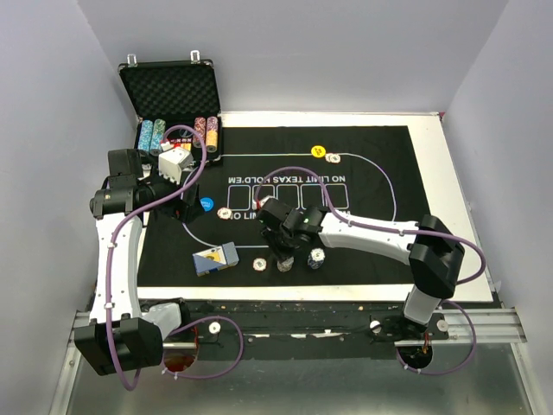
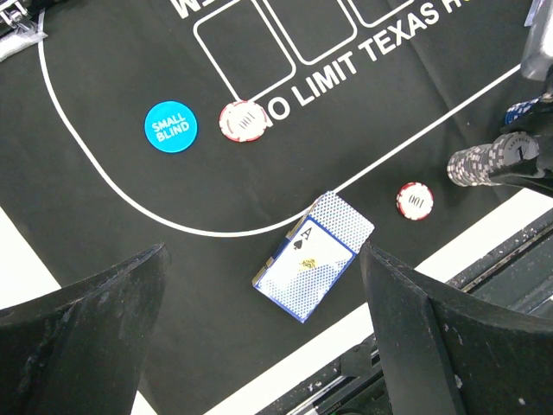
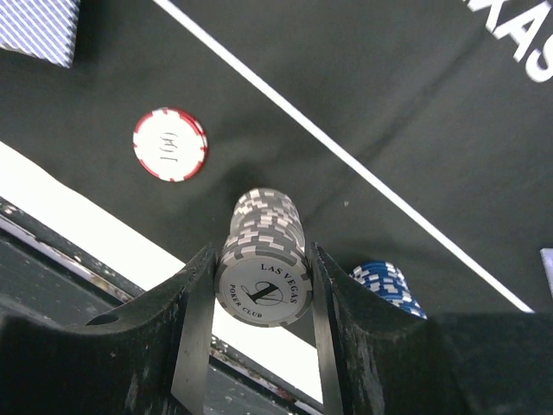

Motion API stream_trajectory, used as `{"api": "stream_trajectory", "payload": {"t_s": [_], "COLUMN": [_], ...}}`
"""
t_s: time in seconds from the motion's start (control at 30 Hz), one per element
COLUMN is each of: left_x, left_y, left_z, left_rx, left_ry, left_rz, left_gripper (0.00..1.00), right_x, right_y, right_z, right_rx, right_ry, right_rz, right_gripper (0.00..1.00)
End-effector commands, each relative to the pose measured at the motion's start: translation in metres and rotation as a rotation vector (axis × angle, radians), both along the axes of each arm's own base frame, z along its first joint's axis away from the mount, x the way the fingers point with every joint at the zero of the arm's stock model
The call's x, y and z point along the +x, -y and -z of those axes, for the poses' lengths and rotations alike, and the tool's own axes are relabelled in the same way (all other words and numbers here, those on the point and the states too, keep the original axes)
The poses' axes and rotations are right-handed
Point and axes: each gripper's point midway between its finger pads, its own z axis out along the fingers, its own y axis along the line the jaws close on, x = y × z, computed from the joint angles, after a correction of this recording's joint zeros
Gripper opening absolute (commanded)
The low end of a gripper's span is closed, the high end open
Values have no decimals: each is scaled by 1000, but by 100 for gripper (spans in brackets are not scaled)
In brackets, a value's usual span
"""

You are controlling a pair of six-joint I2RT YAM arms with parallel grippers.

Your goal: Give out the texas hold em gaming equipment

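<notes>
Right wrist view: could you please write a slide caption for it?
Right pincer gripping a grey chip stack over the black mat, red-and-white chip nearby.

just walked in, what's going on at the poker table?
The right gripper is closed around a grey chip stack near the front edge of the black mat, beside a blue chip stack. The left gripper hangs open above the card box. Single red-edged chips, the blue Small Blind button and a yellow button already lie on the mat.
</notes>
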Motion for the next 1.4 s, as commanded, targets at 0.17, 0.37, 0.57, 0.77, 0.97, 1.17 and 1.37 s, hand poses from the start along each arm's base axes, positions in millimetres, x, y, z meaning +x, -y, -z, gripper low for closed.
{"api": "stream_trajectory", "payload": {"t_s": [0.17, 0.37, 0.57, 0.77, 0.97, 1.17, 1.37], "left_x": [2, 6, 7, 7, 9, 9, 7], "left_y": [0, 0, 1, 0, -1, -1, -1], "left_z": [-12, -13, -13, -12, -12, -8, -7], "left_rx": [-1, -11, -24, -26, -30, -31, -30], "left_ry": [37, 33, 27, 28, 27, 19, 14], "left_rz": [6, 4, 4, 2, 1, 1, -2], "left_gripper": [99, 99, 99, 99, 99, 99, 99], "right_x": [30, 69, 128, 150, 152, 153, 156], "right_y": [-30, -66, -107, -137, -146, -147, -142], "right_z": [-49, -42, -14, 15, 35, 38, 22], "right_rx": [55, 79, 87, 125, 125, 124, 126], "right_ry": [121, 136, 153, 109, 80, 87, 121], "right_rz": [-24, -46, -26, -31, -33, -36, -20], "right_gripper": [36, 36, 35, 33, 40, 53, 84]}}
